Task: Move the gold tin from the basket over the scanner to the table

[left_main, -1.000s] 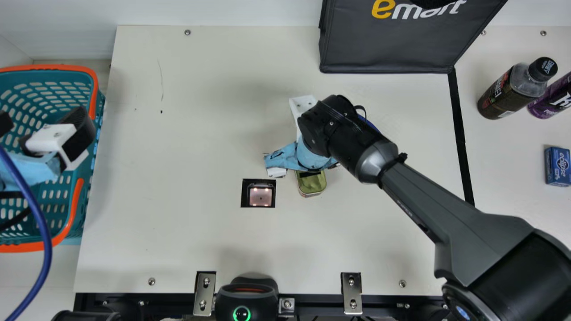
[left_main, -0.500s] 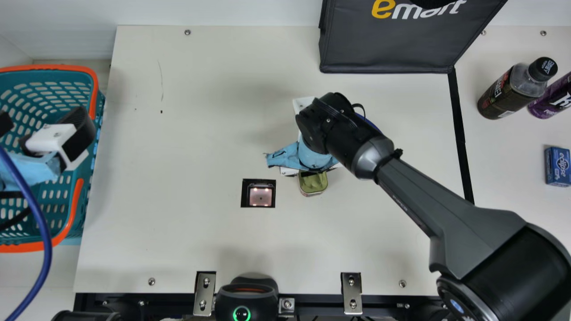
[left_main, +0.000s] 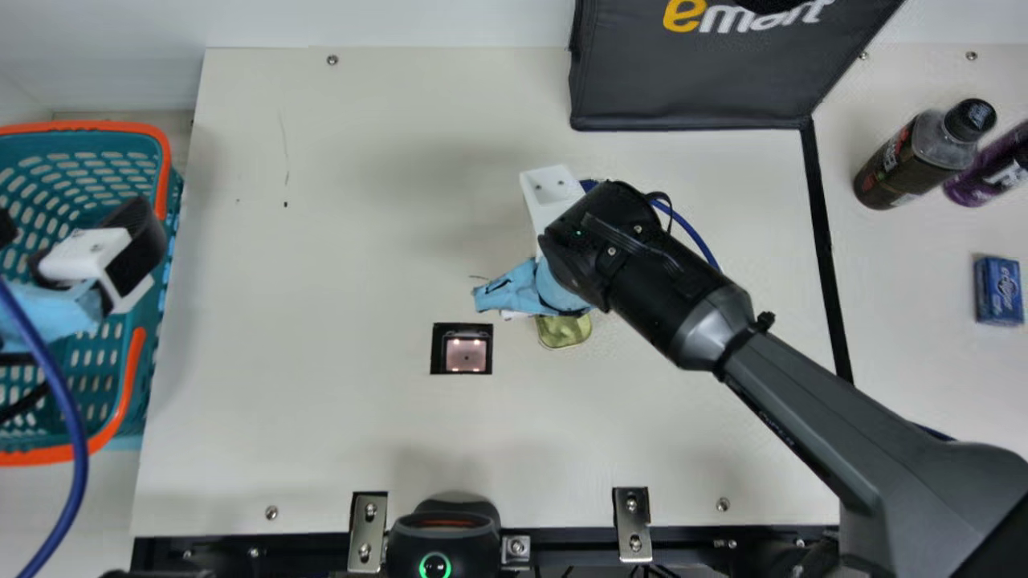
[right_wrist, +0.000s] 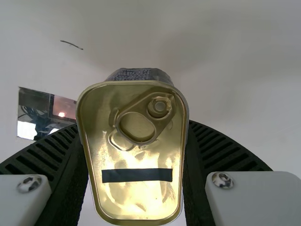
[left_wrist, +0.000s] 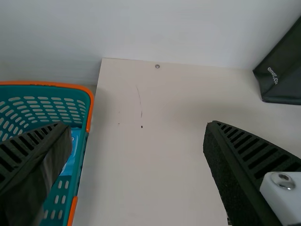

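Right wrist view: clasping the gold tin (right_wrist: 141,157) by its long sides in the right gripper (right_wrist: 134,127), likely to keep the underside free for scanning and landing. Shiny gold, round-cornered, with a pull tab (right_wrist: 160,106) and dark strip (right_wrist: 136,175). Lifted above the table (left_main: 321,281), just beside the scanner (left_main: 466,353), away from the basket (left_main: 104,126). Farther off, near that basket, left gripper (left_wrist: 135,124) spread wide and empty, probably parked clear.

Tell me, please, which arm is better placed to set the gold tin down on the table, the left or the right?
The right, I think: the right gripper holds the gold tin near the scanner. The left gripper hangs open at the basket.
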